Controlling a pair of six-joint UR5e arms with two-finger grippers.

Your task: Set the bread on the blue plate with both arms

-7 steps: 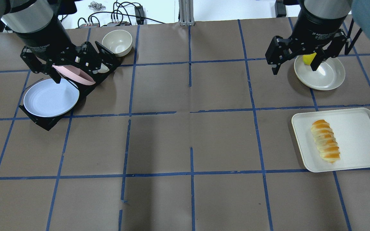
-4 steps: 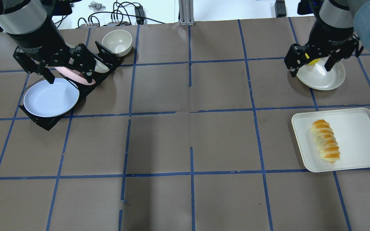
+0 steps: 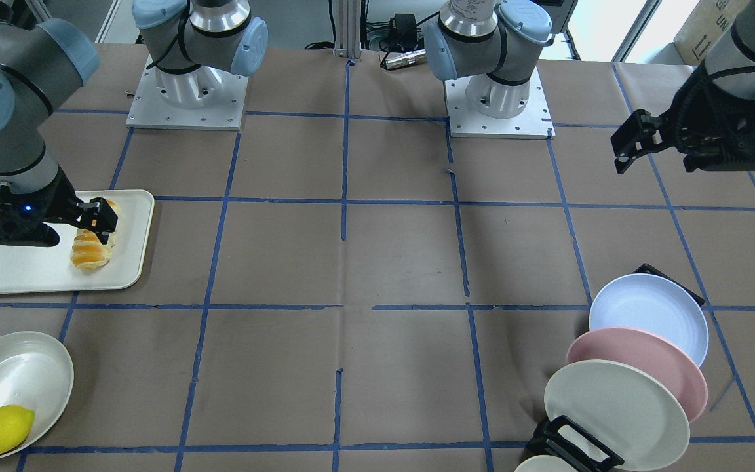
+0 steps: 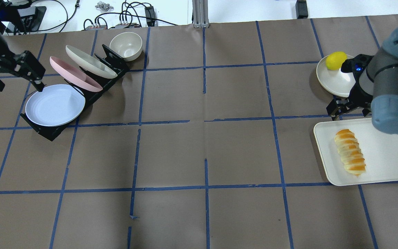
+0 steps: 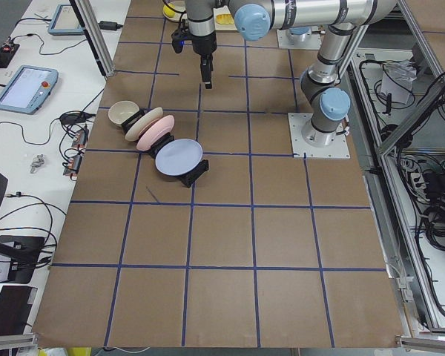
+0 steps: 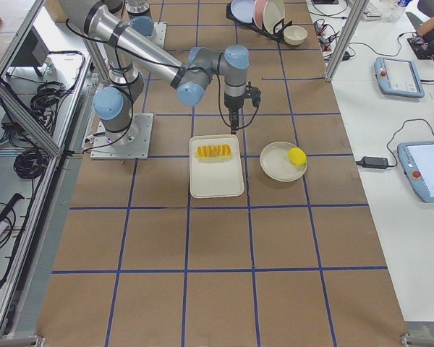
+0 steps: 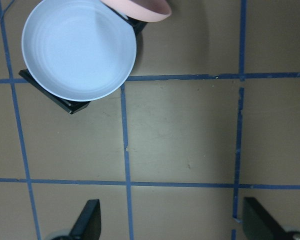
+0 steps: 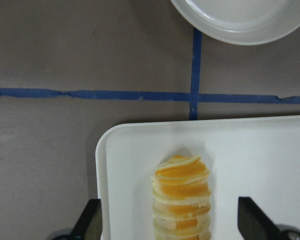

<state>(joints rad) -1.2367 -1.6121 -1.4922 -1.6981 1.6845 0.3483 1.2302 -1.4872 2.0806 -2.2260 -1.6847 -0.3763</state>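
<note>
Taped brown table (image 4: 199, 152): tray (image 4: 385, 148), plate rack (image 4: 47, 133), bowl (image 4: 125, 45), cream dish (image 4: 335, 83).

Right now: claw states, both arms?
left claw: open, empty, near the blue plate.
right claw: open, empty, above the bread.

A brown paper-covered counter (image 4: 171, 152) is ruled into squares by blue tape (image 4: 206, 187). White desks (image 6: 419, 253) line one side of it, carrying teach pendants (image 6: 399, 76) and loose cables (image 4: 128, 14). An aluminium post (image 4: 200, 14) stands at the far edge; lighting is even and bright.
</note>
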